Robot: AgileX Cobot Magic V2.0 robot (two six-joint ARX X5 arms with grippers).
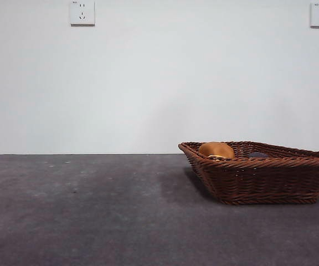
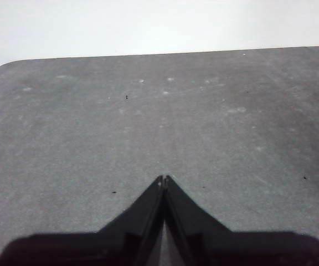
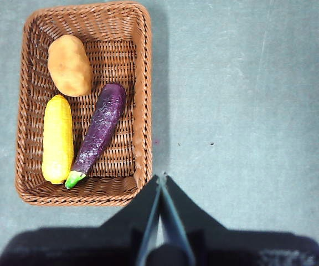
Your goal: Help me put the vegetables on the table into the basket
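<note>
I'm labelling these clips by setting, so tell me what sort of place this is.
Probably a lab or test bench, not a kitchen: a bare grey table, a plain white wall with sockets, and toy vegetables staged in a wicker basket.

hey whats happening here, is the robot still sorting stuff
Nothing is being handled at this moment. All three toy vegetables lie inside the wicker basket: the potato, the corn cob and the eggplant. The right gripper hangs above the table beside the basket, jaws shut and empty. The left gripper is over a bare stretch of table, also shut and empty. The job looks finished.
</note>
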